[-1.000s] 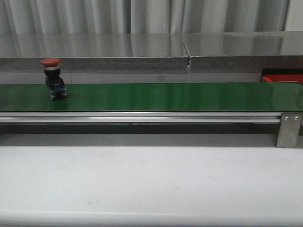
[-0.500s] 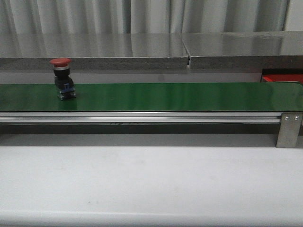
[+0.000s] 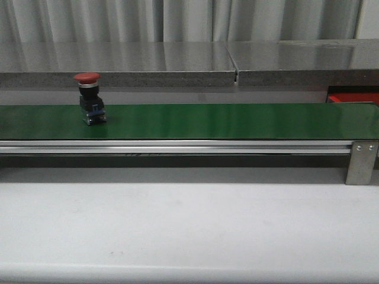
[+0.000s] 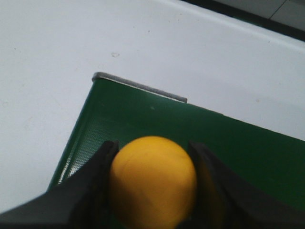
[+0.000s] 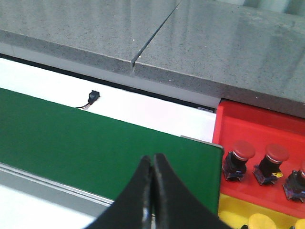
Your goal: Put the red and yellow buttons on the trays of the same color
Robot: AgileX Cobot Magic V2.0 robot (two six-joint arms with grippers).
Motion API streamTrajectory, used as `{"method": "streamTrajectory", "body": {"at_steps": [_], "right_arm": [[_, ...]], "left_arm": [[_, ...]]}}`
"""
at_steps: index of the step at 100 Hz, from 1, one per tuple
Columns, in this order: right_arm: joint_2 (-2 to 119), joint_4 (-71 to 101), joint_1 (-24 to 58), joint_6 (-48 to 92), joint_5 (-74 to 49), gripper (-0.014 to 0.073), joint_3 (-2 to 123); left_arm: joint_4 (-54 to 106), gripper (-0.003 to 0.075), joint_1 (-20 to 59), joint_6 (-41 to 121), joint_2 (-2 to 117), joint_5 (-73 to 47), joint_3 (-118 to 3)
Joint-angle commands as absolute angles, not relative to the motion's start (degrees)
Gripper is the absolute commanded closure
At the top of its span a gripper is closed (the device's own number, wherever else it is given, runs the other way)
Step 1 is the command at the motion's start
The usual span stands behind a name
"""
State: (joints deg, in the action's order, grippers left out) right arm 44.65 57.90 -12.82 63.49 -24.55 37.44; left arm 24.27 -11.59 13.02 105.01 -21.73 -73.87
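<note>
Riding the green conveyor belt (image 3: 237,120) rightward, the red push button (image 3: 90,99) is now sitting farther from the belt's left end than a second ago, upright about midway across the belt's width. Nearer the camera, the white worktop (image 3: 189,225) is lying bare. The left gripper (image 4: 152,167) is clamping a yellow button (image 4: 152,179) between its fingers above the belt's end corner. The right gripper (image 5: 152,164) is hanging with its jaws pressed together, holding nothing, over the belt's other end. Beyond it, the red tray (image 5: 248,125) is carrying three red buttons (image 5: 240,155), with a yellow tray (image 5: 238,212) adjoining it.
</note>
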Motion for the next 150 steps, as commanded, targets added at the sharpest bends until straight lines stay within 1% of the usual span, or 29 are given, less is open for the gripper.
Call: {"method": "streamTrajectory", "body": {"at_steps": [1,10,15,22,29,32,33,34,36,37,38,39,40,41,43,46,47,55,60,90,117,128,150], "right_arm": [[44.27,59.11,-12.68,63.60,-22.26,0.0711,39.09],[44.27,59.11,-12.68,63.60,-22.26,0.0711,39.09],[44.27,59.11,-12.68,63.60,-22.26,0.0711,39.09],[44.27,59.11,-12.68,63.60,-22.26,0.0711,39.09],[44.27,59.11,-12.68,63.60,-22.26,0.0711,39.09],[44.27,59.11,-12.68,63.60,-22.26,0.0711,39.09],[44.27,59.11,-12.68,63.60,-22.26,0.0711,39.09],[44.27,59.11,-12.68,63.60,-22.26,0.0711,39.09],[44.27,59.11,-12.68,63.60,-22.26,0.0711,39.09],[44.27,59.11,-12.68,63.60,-22.26,0.0711,39.09],[44.27,59.11,-12.68,63.60,-22.26,0.0711,39.09],[44.27,59.11,-12.68,63.60,-22.26,0.0711,39.09],[44.27,59.11,-12.68,63.60,-22.26,0.0711,39.09],[44.27,59.11,-12.68,63.60,-22.26,0.0711,39.09],[44.27,59.11,-12.68,63.60,-22.26,0.0711,39.09],[44.27,59.11,-12.68,63.60,-22.26,0.0711,39.09],[44.27,59.11,-12.68,63.60,-22.26,0.0711,39.09],[44.27,59.11,-12.68,63.60,-22.26,0.0711,39.09],[44.27,59.11,-12.68,63.60,-22.26,0.0711,39.09],[44.27,59.11,-12.68,63.60,-22.26,0.0711,39.09],[44.27,59.11,-12.68,63.60,-22.26,0.0711,39.09],[44.27,59.11,-12.68,63.60,-22.26,0.0711,39.09],[44.27,59.11,-12.68,63.60,-22.26,0.0711,39.09]], "left_arm": [[25.15,0.0741,-11.49,12.91,102.29,-18.97,-75.29],[25.15,0.0739,-11.49,12.91,102.29,-18.91,-75.29],[25.15,0.0726,-11.49,12.91,102.29,-19.45,-75.29],[25.15,0.0647,-11.49,12.91,102.29,-20.01,-75.29],[25.15,0.0496,-11.49,12.91,102.29,-20.18,-75.29],[25.15,0.0398,-11.49,12.91,102.29,-20.18,-75.29],[25.15,0.0376,-11.49,12.91,102.29,-20.18,-75.29],[25.15,0.0333,-11.49,12.91,102.29,-20.18,-75.29],[25.26,0.0290,-11.49,12.91,102.29,-20.03,-75.29],[25.26,0.0246,-11.49,12.91,102.29,-20.04,-75.29],[25.26,0.0225,-11.49,12.91,102.29,-20.04,-75.29],[25.26,0.0183,-11.49,12.91,102.29,-20.04,-75.29],[25.26,0.0163,-11.49,12.91,102.29,-19.94,-75.29],[25.26,0.0124,-11.49,12.91,102.29,-19.96,-75.29],[25.26,0.0087,-11.49,12.91,102.29,-19.96,-75.29],[25.26,0.0013,-11.38,12.91,102.18,-19.96,-75.29],[25.26,0.0002,-11.38,12.91,102.18,-19.96,-75.29],[25.35,0.0038,-11.38,12.91,101.69,-19.96,-75.29],[25.35,0.0048,-11.38,12.91,101.12,-19.96,-75.29],[25.08,0.0048,-11.38,15.14,93.69,-20.30,-75.29],[27.32,0.0048,-10.64,17.47,83.73,-25.76,-74.98],[27.32,0.0048,-8.36,18.77,79.17,-24.79,-71.90],[27.51,0.0048,-1.01,19.87,66.46,-18.16,-58.56]]}}
